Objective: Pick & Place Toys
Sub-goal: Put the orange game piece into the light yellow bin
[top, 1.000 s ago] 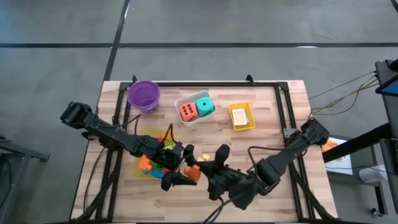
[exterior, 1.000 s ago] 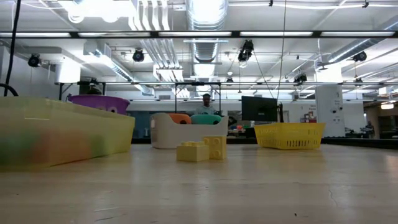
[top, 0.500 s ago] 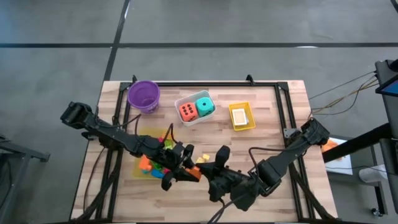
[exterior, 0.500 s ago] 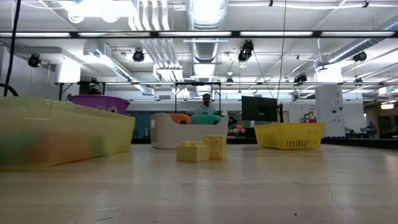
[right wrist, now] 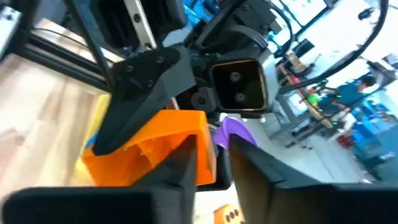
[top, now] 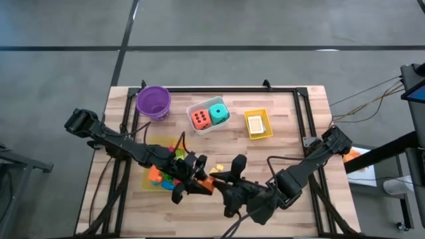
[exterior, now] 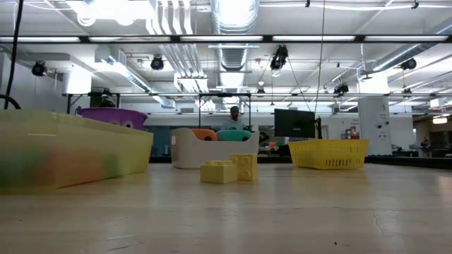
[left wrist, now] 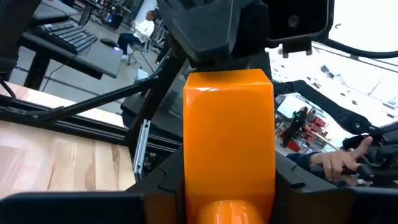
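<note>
The orange block [left wrist: 228, 140] sits between my two grippers, above the table's near middle and just beside the yellow tray [top: 149, 179] of blocks. My left gripper [top: 197, 184] is clamped on it: in the left wrist view the block fills the gap between my dark fingers [left wrist: 155, 186]. My right gripper [top: 222, 180] meets it from the other side, one finger [right wrist: 140, 93] lying over the block's top (whether that pair is gripping or letting go, I cannot tell). Two yellow blocks [exterior: 229, 169] rest on the wood nearby. Farther back stand the purple bowl [top: 153, 101], the white tray [top: 192, 109] with an orange die [top: 200, 119] and a teal die [top: 218, 113], and a small yellow basket [top: 258, 124] holding cards.
</note>
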Controlling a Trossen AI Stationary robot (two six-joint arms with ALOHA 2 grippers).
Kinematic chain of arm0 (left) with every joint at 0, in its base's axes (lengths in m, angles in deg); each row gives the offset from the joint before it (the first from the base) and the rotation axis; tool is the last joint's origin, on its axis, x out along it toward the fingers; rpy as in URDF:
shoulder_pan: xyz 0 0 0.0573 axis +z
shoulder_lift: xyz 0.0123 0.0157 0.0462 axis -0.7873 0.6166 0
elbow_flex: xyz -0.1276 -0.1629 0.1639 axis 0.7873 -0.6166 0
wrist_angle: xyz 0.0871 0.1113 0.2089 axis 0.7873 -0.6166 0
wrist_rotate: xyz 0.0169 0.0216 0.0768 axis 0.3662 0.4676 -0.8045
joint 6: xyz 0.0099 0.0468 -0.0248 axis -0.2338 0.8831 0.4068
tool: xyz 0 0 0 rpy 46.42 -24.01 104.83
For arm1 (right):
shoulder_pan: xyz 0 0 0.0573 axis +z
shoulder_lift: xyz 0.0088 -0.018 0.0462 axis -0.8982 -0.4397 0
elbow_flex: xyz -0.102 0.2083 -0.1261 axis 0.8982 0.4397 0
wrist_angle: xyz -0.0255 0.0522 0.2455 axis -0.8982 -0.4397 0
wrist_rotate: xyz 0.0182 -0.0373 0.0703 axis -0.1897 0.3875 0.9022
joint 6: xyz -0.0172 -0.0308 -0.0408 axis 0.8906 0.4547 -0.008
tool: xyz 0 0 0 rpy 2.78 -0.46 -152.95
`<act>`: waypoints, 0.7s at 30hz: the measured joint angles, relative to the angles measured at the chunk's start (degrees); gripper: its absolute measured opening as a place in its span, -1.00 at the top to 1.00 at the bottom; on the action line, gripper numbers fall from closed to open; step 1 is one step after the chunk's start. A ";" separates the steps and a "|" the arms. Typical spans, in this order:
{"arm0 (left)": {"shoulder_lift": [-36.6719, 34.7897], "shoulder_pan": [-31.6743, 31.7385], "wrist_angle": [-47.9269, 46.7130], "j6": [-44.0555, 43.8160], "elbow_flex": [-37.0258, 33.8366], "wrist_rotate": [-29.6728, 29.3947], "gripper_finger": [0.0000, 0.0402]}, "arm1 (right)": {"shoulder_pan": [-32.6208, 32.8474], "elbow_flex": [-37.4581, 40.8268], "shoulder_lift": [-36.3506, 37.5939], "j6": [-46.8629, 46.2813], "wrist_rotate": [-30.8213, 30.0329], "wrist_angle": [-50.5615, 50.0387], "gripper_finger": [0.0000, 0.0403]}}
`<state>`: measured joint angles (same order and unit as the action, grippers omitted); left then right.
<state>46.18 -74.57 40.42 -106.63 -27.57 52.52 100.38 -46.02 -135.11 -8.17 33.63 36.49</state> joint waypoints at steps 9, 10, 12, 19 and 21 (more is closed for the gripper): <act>-1.53 0.35 -6.49 -4.76 0.00 -0.05 0.41 | 1.39 -0.30 0.00 -2.35 0.57 -3.80 -0.20; -2.29 0.43 -9.28 -5.55 0.00 -0.77 0.41 | 1.78 -0.30 0.00 -3.31 -0.34 -5.06 -0.25; -4.07 0.50 -15.25 -6.63 0.00 -3.47 0.41 | 2.46 -0.16 0.03 -5.83 -2.86 -7.56 -0.33; -13.70 0.85 -42.34 -13.76 0.00 -17.12 0.41 | 3.61 0.43 0.09 -20.14 -5.96 -19.56 -0.38; -16.34 1.28 -52.35 -18.25 0.00 -21.68 0.41 | 3.67 1.39 0.11 -26.62 -4.79 -24.85 -0.38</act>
<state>29.83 -73.29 -11.93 -124.89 -27.57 30.84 104.06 -44.63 -135.00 -34.78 28.84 11.64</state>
